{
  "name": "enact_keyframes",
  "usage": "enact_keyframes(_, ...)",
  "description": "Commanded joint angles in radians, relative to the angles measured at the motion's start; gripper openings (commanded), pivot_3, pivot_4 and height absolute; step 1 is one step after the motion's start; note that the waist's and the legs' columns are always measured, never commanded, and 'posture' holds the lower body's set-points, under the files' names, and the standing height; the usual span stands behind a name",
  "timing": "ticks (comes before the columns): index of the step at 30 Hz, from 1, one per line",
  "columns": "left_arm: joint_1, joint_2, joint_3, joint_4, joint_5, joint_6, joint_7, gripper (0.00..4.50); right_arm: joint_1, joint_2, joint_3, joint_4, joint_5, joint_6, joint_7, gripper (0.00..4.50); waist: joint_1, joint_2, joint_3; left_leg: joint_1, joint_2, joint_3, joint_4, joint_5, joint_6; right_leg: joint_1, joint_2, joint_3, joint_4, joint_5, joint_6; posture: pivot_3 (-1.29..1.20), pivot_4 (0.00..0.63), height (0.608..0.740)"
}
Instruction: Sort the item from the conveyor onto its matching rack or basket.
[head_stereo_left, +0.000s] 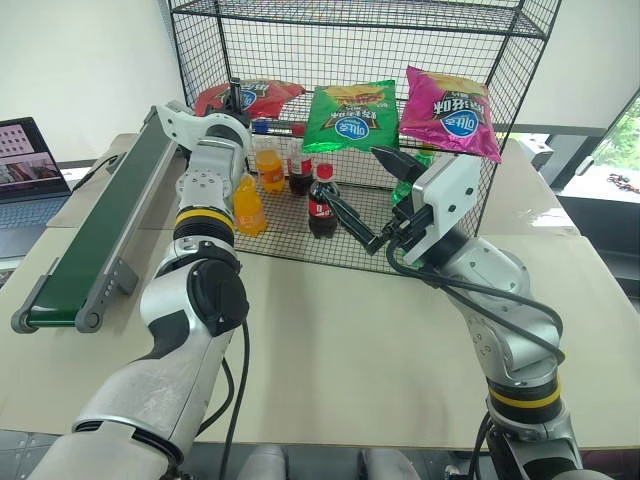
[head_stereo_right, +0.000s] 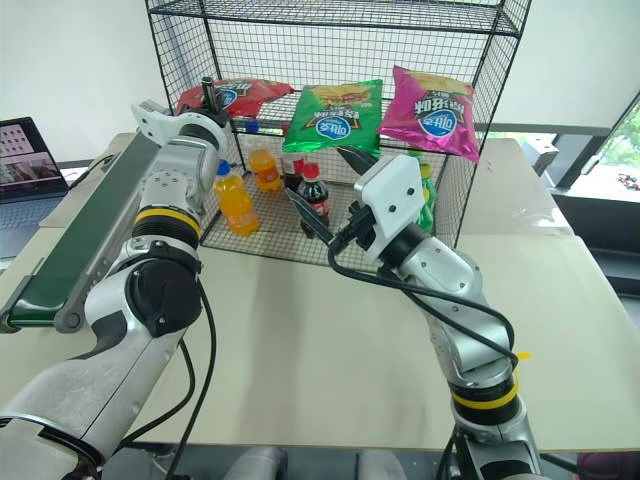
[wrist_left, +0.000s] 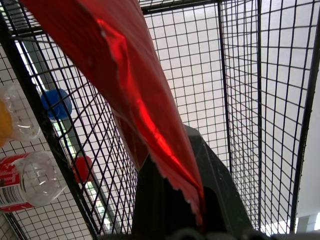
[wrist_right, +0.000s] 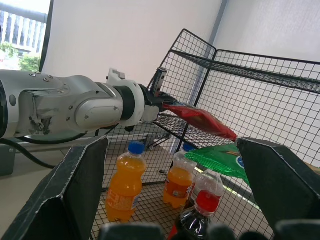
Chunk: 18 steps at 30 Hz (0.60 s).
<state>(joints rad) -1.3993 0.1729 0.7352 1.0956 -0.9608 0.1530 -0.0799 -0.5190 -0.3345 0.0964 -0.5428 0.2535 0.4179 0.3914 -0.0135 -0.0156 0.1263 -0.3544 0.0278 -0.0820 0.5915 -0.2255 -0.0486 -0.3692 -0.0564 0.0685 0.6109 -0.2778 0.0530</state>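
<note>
One red snack bag is lying on the rack shelf beside the green bag, its edge sitting between the left tool fingers, while the right tool is hovering wide apart.

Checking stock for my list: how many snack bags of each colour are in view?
red bag: 1
green bag: 1
magenta bag: 1
Total: 3
</note>
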Motion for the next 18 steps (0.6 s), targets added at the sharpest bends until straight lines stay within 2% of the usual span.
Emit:
enact_keyframes(1,-0.029,0.019,0.007,-0.025,0.005,0.006,-0.022,1.8,-0.006,0.0,-0.024,-0.044,-0.002,0.001,-0.011,4.5,0.0,0.0,0.0,0.0,0.0,0.0,0.0,0.0,0.0,0.0,0.0,0.0,0.0,0.0,0.0,0.0,0.15,0.738)
enact_keyframes(6,0.031,-0.001,0.0,-0.148,-0.001,0.071,0.018,4.15,0.0,-0.001,-0.028,-0.039,0.002,-0.001,-0.01,4.5,-0.001,0.0,0.0,0.0,0.0,0.0,0.0,0.0,0.0,0.0,0.0,0.0,0.0,0.0,0.0,0.0,0.15,0.738)
enact_keyframes(7,0.048,-0.01,-0.002,-0.187,-0.004,0.087,0.034,4.46,0.002,-0.001,-0.029,-0.039,0.003,-0.001,-0.01,4.5,-0.001,0.0,0.0,0.0,0.0,0.0,0.0,0.0,0.0,0.0,0.0,0.0,0.0,0.0,0.0,0.0,0.15,0.738)
enact_keyframes(13,0.303,-0.106,-0.051,-0.742,-0.115,0.328,0.303,4.46,0.026,0.004,-0.03,-0.035,0.014,-0.007,0.0,4.5,0.0,0.0,0.0,0.0,0.001,0.0,0.0,0.0,0.0,0.0,0.0,0.0,0.002,0.004,-0.007,0.0,0.15,0.738)
enact_keyframes(18,0.484,-0.093,-0.104,-1.077,-0.251,0.509,0.488,4.46,0.071,-0.001,-0.035,-0.036,0.023,-0.016,0.017,4.5,0.001,0.0,0.0,0.001,0.001,0.0,0.001,0.0,-0.001,0.0,0.0,0.001,0.002,0.005,-0.008,0.0,0.15,0.738)
